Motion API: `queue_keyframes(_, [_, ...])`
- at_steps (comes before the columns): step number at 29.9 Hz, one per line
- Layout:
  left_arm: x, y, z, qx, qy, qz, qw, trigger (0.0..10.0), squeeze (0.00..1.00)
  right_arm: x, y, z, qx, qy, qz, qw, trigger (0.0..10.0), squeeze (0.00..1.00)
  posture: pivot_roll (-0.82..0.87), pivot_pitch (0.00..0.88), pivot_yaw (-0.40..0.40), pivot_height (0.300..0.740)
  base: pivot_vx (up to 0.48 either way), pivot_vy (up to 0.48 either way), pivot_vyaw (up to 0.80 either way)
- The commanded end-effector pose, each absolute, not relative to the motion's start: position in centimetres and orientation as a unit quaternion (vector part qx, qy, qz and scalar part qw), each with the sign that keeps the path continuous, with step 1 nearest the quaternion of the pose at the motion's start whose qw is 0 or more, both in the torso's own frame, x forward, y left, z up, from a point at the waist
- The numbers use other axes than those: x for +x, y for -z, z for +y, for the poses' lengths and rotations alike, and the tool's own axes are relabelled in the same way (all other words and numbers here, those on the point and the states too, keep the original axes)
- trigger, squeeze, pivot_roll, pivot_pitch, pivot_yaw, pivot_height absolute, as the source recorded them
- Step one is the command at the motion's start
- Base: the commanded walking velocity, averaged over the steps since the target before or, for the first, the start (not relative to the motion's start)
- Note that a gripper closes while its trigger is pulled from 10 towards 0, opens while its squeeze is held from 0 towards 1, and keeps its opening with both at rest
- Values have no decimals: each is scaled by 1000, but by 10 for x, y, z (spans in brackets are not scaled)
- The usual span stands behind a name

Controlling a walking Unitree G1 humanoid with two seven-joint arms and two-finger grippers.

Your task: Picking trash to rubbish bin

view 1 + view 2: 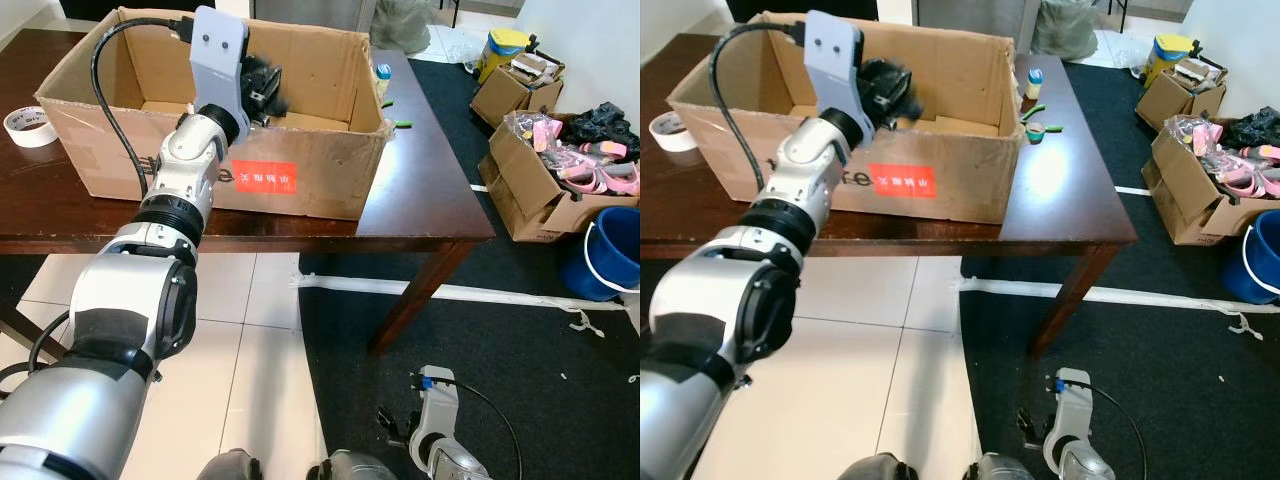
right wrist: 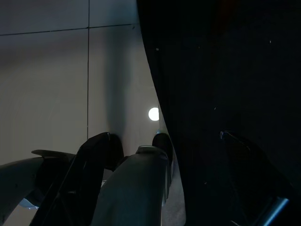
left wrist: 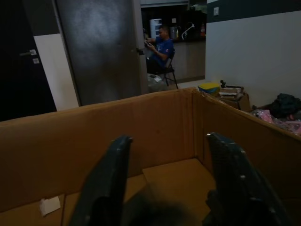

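Observation:
A big open cardboard box (image 1: 300,185) with a red label stands on the dark wooden table (image 1: 430,200). My left arm reaches over the box's front wall, and my left gripper (image 1: 262,85) hangs inside the box above its floor. In the left wrist view the left gripper (image 3: 167,141) is open, its two black fingers (image 3: 106,183) wide apart with a dark, blurred thing between them. A small white scrap (image 3: 47,205) lies on the box floor by the far wall. My right gripper (image 2: 163,137) hangs idle low by my legs, open, above the dark carpet.
A roll of white tape (image 1: 30,125) lies on the table left of the box. A small bottle (image 1: 1034,82) and green bits (image 1: 1038,128) sit to its right. Boxes of clutter (image 1: 560,170) and a blue bucket (image 1: 605,250) stand on the dark carpet at right. A person (image 3: 160,47) sits far off.

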State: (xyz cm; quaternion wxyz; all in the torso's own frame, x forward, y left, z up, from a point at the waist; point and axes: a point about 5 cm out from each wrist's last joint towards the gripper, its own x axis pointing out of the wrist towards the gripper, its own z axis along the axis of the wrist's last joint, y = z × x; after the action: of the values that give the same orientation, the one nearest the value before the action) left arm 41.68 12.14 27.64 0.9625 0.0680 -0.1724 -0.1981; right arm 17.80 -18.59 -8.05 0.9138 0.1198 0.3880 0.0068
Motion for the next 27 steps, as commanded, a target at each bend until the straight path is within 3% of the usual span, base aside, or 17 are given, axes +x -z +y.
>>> queue_keyframes(1, [417, -274, 119, 73, 200, -170, 962, 10000, 1000, 173, 83, -187, 122, 0, 393, 911, 10000, 0, 21, 86, -31, 740, 0, 0, 0])
queue_keyframes(8, [419, -272, 138, 56, 160, -159, 972, 10000, 1000, 174, 82, -187, 121, -2, 392, 912, 10000, 0, 25, 86, -32, 740, 0, 0, 0])
queue_keyframes(11, [421, -272, 161, -18, 111, -142, 983, 10000, 1000, 174, 82, -187, 122, -1, 392, 912, 10000, 0, 27, 87, -32, 740, 0, 0, 0])
queue_keyframes(12, [421, -269, 171, -46, 91, -132, 986, 10000, 0, 175, 82, -187, 123, 0, 392, 912, 10000, 0, 27, 86, -31, 740, 0, 0, 0])
queue_keyframes(17, [418, -254, 206, -128, 33, -101, 986, 10000, 0, 174, 82, -187, 125, 0, 393, 911, 10000, 0, 27, 86, -31, 740, 0, 0, 0])
queue_keyframes(27, [408, -222, 231, -191, -3, -79, 978, 10000, 0, 175, 82, -187, 125, -3, 394, 911, 10000, 0, 43, 86, -39, 740, 0, 0, 0])
